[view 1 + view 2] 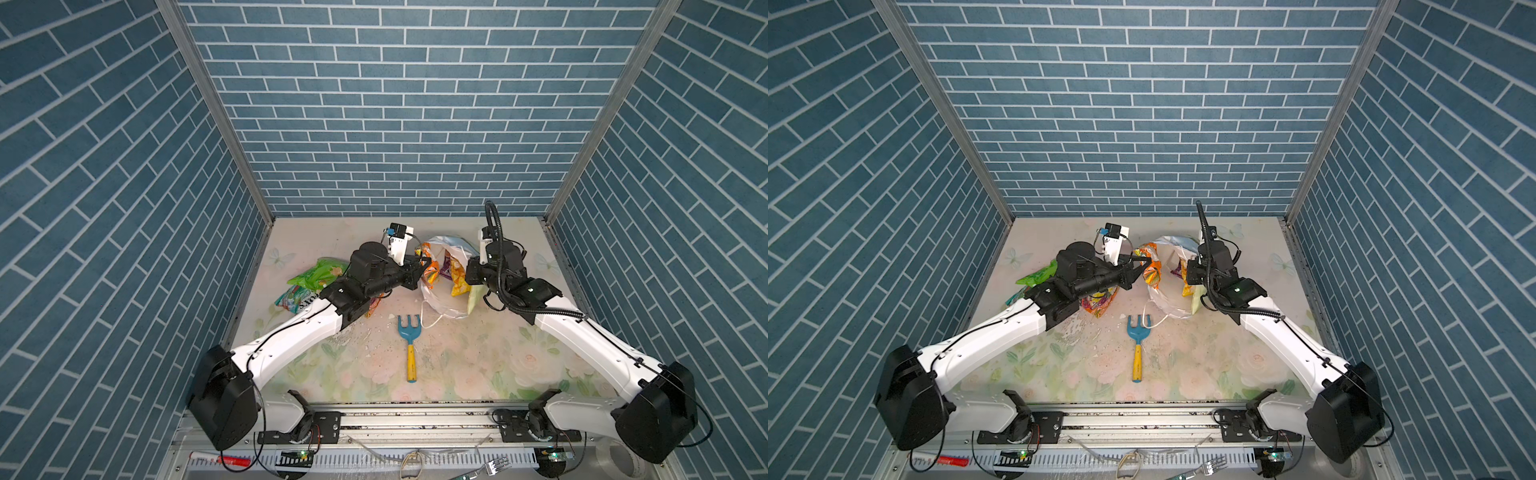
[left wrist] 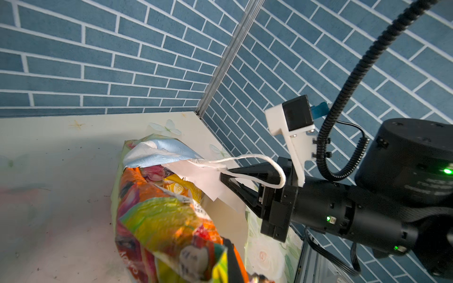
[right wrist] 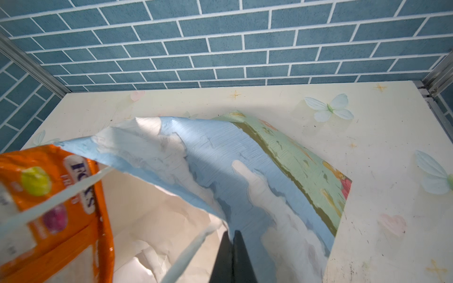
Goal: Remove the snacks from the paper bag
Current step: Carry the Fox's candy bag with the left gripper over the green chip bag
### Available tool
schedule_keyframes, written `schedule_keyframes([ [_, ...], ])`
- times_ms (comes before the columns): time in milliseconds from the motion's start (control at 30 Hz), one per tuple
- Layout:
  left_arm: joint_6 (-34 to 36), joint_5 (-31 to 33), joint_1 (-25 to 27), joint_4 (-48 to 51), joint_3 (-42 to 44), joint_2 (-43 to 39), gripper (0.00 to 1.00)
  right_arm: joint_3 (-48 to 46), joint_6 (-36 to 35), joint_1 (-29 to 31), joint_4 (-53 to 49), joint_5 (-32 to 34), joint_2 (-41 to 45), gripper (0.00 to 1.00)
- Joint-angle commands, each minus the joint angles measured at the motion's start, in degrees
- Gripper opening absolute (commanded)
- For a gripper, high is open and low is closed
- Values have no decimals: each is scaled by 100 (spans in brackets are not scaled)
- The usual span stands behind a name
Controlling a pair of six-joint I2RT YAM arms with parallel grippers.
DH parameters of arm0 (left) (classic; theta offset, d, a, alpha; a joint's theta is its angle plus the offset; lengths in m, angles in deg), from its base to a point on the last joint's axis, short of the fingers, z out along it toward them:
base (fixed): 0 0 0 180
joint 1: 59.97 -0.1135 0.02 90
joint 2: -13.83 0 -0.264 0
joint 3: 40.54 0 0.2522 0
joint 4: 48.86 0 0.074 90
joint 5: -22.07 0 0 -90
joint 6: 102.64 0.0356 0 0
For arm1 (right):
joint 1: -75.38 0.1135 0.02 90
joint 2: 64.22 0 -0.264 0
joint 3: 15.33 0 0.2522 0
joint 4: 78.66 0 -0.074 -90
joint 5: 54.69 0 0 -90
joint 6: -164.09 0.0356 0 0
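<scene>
Orange-red snack packet [image 1: 431, 275] sits clamped in the left gripper [image 1: 426, 264]; the right gripper [image 2: 223, 176] pinches the paper bag [image 3: 245, 159] rim, jaws together.

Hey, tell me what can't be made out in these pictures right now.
- Left claw: tips mostly hidden behind the orange packet in the left wrist view.
- Bag inside: that packet blocks it in the left wrist view and the right arm partly in top views, so the snacks inside cannot be counted.
- Green packet and neighbours: partly under the left arm in both top views.
- Orange packet's print: blurred in the right wrist view.
</scene>
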Motion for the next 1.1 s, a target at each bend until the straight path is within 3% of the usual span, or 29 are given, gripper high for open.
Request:
schedule_keyframes([
  [0, 208, 517, -77, 153, 56, -421, 0, -66, 67, -25, -227, 148, 3, 0],
  [500, 879, 2578, -86, 1627, 198, -1333, 0, 150, -662, -25, -226, -103, -156, 0],
  [767, 1182, 3307, -85, 3136, -124, -1451, 0, 423, -1014, -27, -320, -473, -55, 0],
  [900, 1064, 3724, -165, 4001, -66, -1479, 0, 430, -1133, -25, -340, -520, 93, 0],
  [1067, 603, 3732, -453, 4365, 364, -1628, 0, 292, -1126, -25, -301, -609, 281, 0],
])
